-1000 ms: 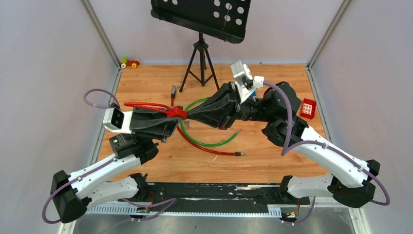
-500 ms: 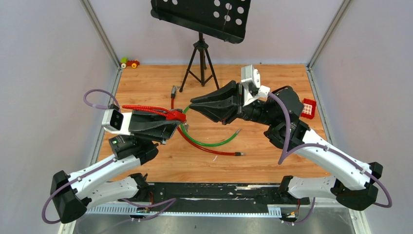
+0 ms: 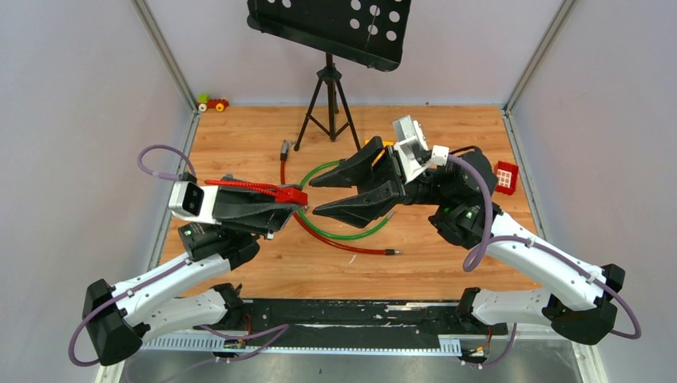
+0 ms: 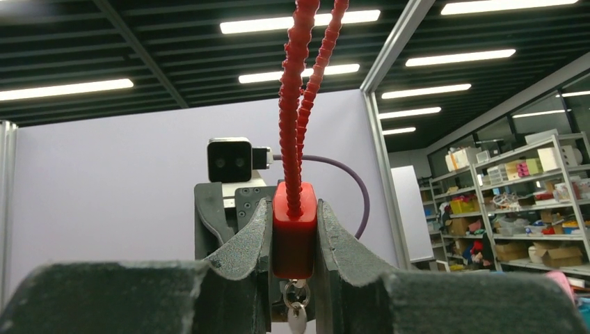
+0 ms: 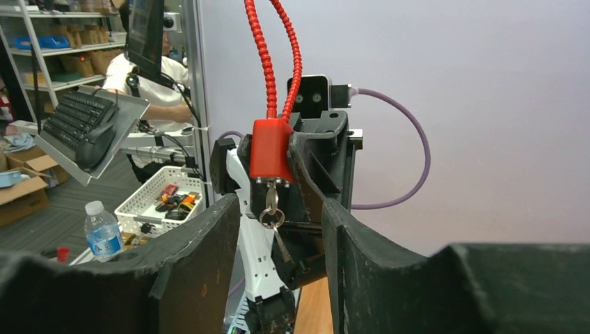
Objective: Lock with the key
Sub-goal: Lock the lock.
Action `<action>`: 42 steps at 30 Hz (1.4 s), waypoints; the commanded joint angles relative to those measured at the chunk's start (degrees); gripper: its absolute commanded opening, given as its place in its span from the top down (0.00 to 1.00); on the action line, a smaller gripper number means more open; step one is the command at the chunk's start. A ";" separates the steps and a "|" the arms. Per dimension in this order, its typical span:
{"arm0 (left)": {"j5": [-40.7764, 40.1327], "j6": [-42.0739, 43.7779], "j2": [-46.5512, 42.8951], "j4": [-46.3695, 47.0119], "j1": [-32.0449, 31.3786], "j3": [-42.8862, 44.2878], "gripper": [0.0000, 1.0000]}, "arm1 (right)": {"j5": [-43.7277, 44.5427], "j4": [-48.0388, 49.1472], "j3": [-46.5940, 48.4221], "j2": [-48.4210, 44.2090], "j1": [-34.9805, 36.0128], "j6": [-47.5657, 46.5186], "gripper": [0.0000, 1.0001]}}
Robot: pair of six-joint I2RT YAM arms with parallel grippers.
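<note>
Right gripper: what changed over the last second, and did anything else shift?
The right gripper was shut against the end of the red lock. It has let go and opened. The key stays in the lock's keyhole, its ring hanging. The left gripper still clamps the lock body in about the same place, and the green cable has not moved.
</note>
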 commanded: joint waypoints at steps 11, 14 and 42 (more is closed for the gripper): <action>0.64 0.19 -0.54 5.00 -0.21 2.04 1.00 | -1.05 1.78 3.35 2.73 0.10 5.98 0.61; 0.67 0.46 -0.53 4.98 -0.22 1.95 1.00 | -1.18 1.17 3.90 2.93 0.10 6.06 0.65; 0.10 0.67 0.24 4.98 -0.22 2.04 1.00 | -3.28 -3.00 4.49 2.93 0.30 4.93 0.75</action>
